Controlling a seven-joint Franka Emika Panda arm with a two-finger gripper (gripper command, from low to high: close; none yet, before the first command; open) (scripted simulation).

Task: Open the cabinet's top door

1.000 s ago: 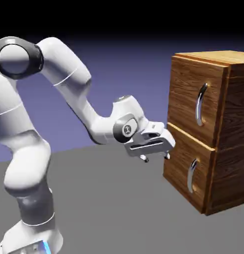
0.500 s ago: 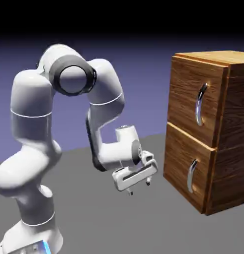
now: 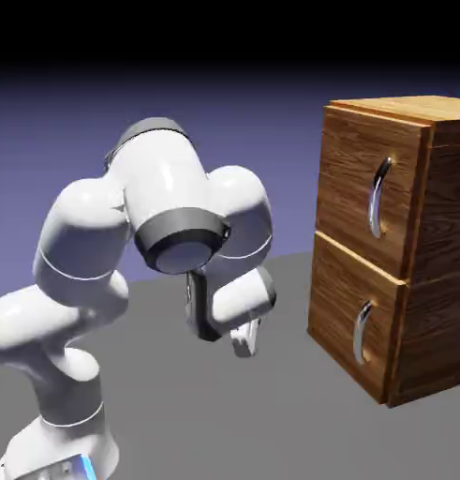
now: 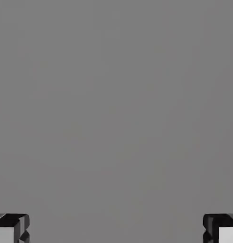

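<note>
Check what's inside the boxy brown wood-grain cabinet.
Contents hidden: the upper square wood-grain door and lower matching panel both sit closed. Only outer faces of the cabinet show.

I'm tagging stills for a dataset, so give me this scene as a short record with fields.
top door: closed
top handle: curved, silver, upright, untouched
lower panel: closed
lower handle: curved, silver, untouched
gripper: open, nothing between its fingertips
hand view background: plain grey surface
task status: door not yet opened
</note>
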